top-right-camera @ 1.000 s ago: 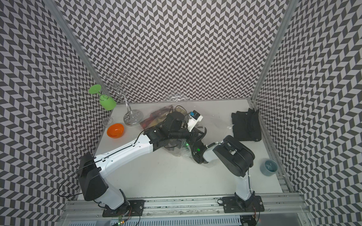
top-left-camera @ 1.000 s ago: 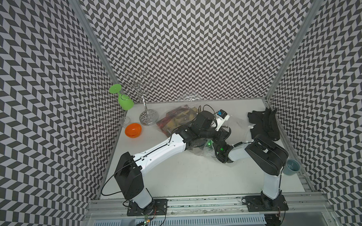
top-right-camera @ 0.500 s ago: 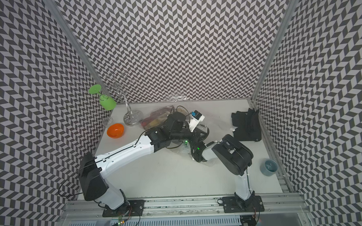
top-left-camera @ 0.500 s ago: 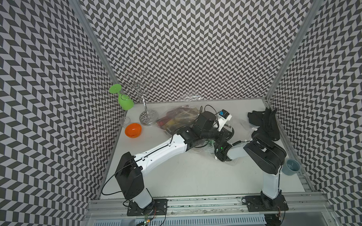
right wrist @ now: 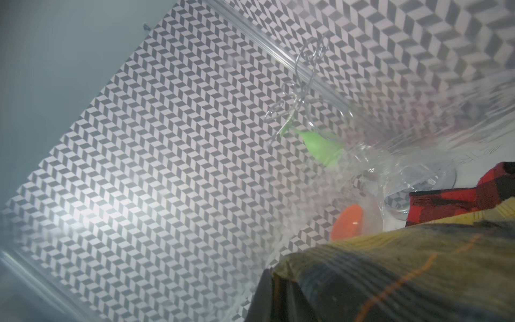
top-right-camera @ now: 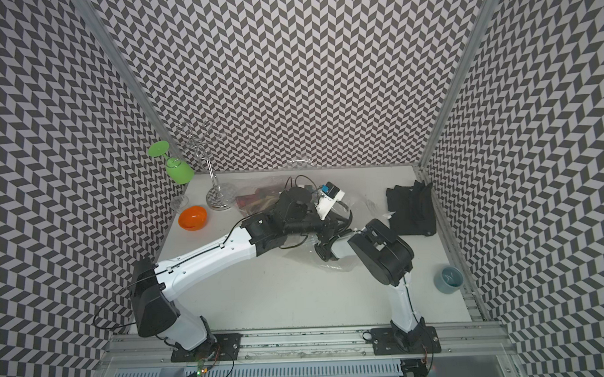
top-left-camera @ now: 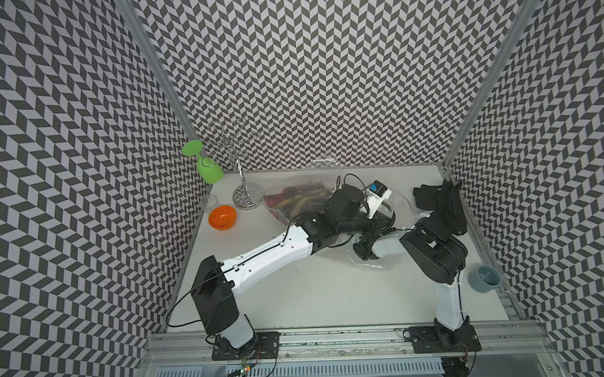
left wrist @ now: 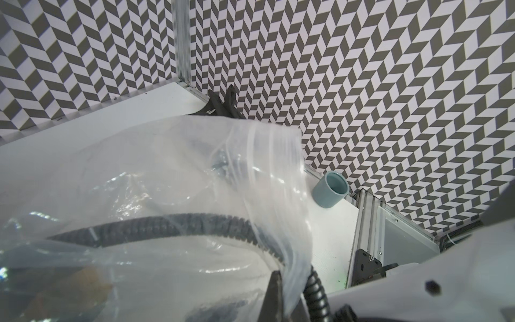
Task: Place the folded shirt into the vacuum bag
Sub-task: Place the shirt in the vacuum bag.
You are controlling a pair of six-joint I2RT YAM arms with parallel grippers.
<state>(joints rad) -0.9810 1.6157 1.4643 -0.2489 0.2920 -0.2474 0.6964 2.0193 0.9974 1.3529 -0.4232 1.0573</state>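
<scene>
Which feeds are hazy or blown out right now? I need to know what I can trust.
Right wrist: hazy, shooting through the vacuum bag film, white glare patch on the wall, shirt close and blurred. Left wrist: film glints, blue cup sharp. Both top views: sharp, evenly lit.

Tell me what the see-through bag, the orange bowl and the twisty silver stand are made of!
The vacuum bag looks like thin clear plastic film: it crinkles, shines, and you can see through it. The orange bowl is probably glossy plastic, judging by its bright even colour and pale glint. The stand seems to be polished metal wire; its base mirrors the wall pattern.
</scene>
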